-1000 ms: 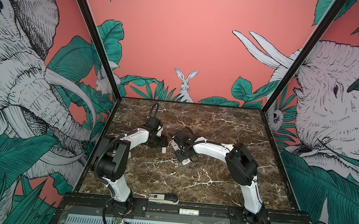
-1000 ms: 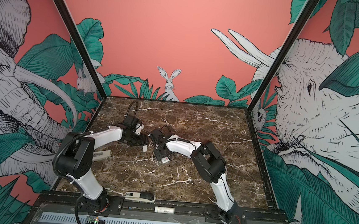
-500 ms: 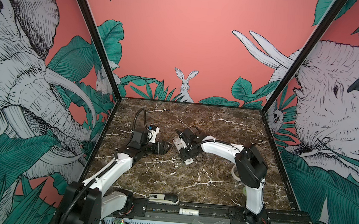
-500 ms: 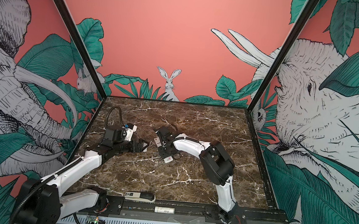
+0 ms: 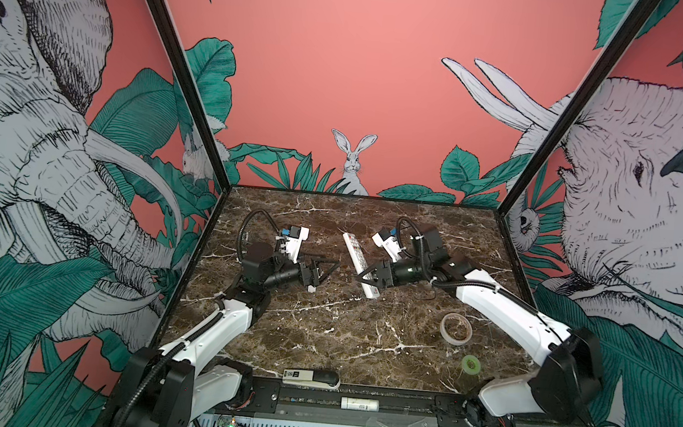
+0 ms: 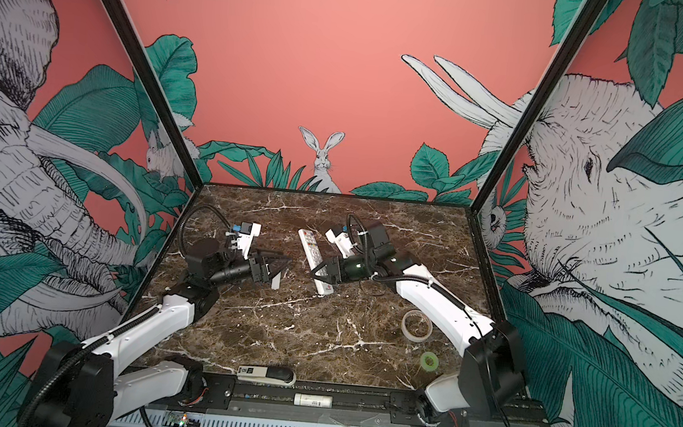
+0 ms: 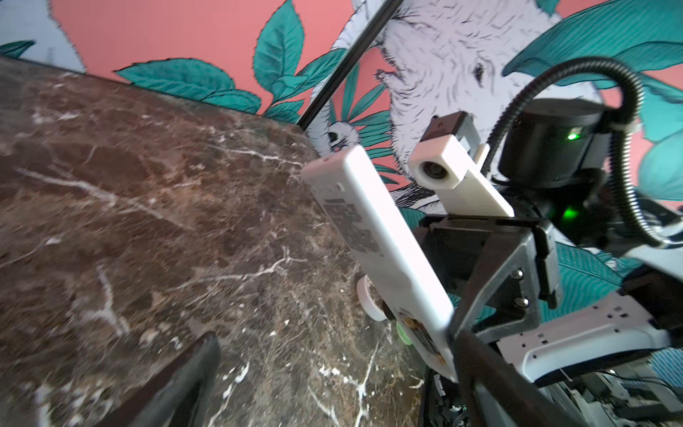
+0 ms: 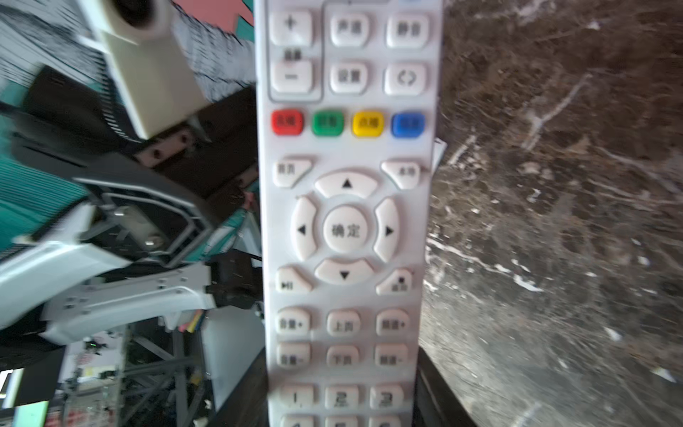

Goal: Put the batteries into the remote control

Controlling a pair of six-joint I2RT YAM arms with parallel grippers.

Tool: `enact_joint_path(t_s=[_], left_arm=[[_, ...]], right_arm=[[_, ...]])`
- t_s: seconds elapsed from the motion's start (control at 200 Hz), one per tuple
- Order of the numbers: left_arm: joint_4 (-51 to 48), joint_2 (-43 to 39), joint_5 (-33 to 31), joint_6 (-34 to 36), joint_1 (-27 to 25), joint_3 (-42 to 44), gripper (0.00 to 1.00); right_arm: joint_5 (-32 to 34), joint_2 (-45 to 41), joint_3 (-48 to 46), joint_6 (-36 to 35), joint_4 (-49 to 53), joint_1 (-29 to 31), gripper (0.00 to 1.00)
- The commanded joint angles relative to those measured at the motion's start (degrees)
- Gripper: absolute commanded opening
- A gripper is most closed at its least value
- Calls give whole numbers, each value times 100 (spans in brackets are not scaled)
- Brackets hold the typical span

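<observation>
Nearest to my bases, a stapler (image 5: 310,377) is lying at the front edge of the worktop (image 5: 322,334), with a white tube (image 5: 359,403) on the rail in front of it. A green roll (image 5: 471,364) and a pale tape roll (image 5: 455,329) are sitting on my right side. None of these is part of the job.

Further in, my left gripper (image 5: 326,269) is hanging spread wide and carrying nothing. A small white cover piece (image 6: 277,279) is sitting just beside it, so I am judging that the battery door is off.

My right gripper (image 5: 363,284) is clamping the remote control (image 5: 355,255) near its logo end and holding it tilted off the worktop. The buttons are facing my right wrist camera and the back is facing my left one.

In the left wrist view a dark patch with orange specks is showing low on that back, half hidden by my own finger. I cannot tell whether the batteries are sitting in there, and I am not finding them anywhere on the dark marble.

So the job is looking unfinished. Checking the cells and fitting the cover are, I am guessing, what is left.
</observation>
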State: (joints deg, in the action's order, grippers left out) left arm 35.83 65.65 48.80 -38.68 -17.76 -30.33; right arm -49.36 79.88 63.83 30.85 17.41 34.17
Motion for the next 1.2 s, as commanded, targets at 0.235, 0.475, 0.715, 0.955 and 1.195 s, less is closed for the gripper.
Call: enact_joint_path(t_s=[0.235,0.475,0.715,0.955,1.195], left_arm=[[3738,1011,1148,-1991,-632,-951,99],[3452,1058,1075,-1876,-923,-1273,97],[2376,941,928,-1384,-953,-1343,81],[2011,1008,716,-1338,-949,-1363,57],[2068,1039,678,-1340,-944,-1297,40]], right_arm=[[-1879,-769,-549,1915,-2716,-113,32],[-1921,-879,-767,2176,-3035,-113,30],[-1789,-870,-759,1704,-2743,-96,31],[-1635,-740,-610,910,-1960,12,32],[-1603,-566,-575,752,-1849,37,35]])
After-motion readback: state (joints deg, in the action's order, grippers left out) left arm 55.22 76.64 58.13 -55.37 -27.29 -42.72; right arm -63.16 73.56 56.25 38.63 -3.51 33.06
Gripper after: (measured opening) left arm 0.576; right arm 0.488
